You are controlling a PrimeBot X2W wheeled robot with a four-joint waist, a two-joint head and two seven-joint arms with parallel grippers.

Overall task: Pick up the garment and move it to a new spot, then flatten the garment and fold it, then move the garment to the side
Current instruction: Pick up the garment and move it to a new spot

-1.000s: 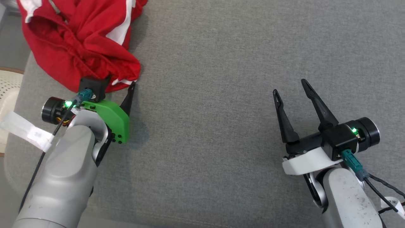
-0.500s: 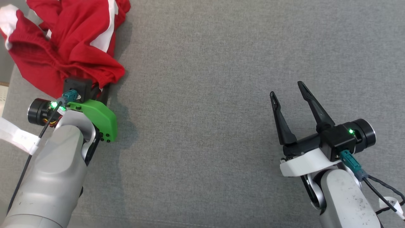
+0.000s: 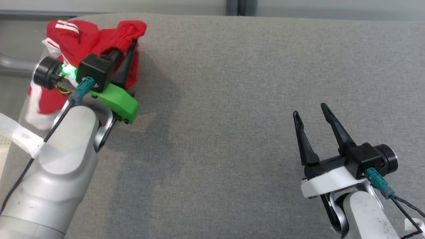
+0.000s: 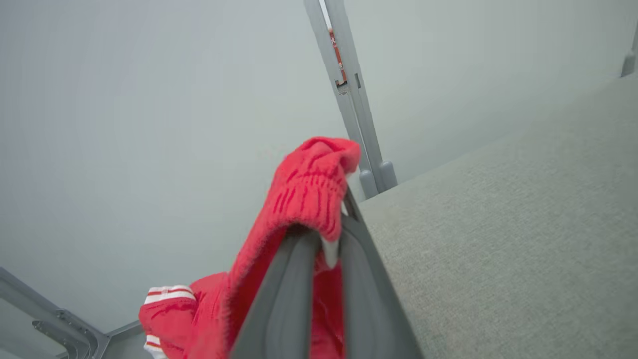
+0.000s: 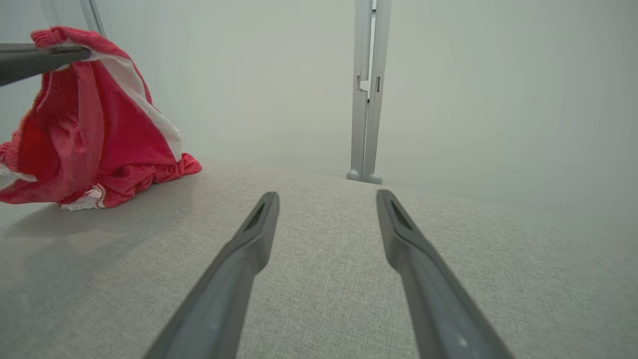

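The garment (image 3: pixel 99 39) is red with white stripes and an elastic band. My left gripper (image 3: pixel 127 49) is shut on its bunched edge at the far left of the grey surface. In the left wrist view the red band (image 4: pixel 309 184) drapes over the tips of my closed fingers (image 4: pixel 299 279). The right wrist view shows the garment (image 5: pixel 94 129) hanging from those dark fingertips (image 5: pixel 45 57), its lower end resting on the surface. My right gripper (image 3: pixel 310 109) stands open at the lower right, nothing between its fingers (image 5: pixel 249 249).
The grey fabric surface (image 3: pixel 232 99) stretches wide between the two arms. Its far edge meets a pale wall with a grey vertical post (image 5: pixel 366 99). A grey metal frame (image 4: pixel 60 319) shows beyond the left edge.
My left gripper has closed on the garment's edge and lifted it up and away. The head camera has tilted, so the surface's far edge now shows. The right gripper stays open.
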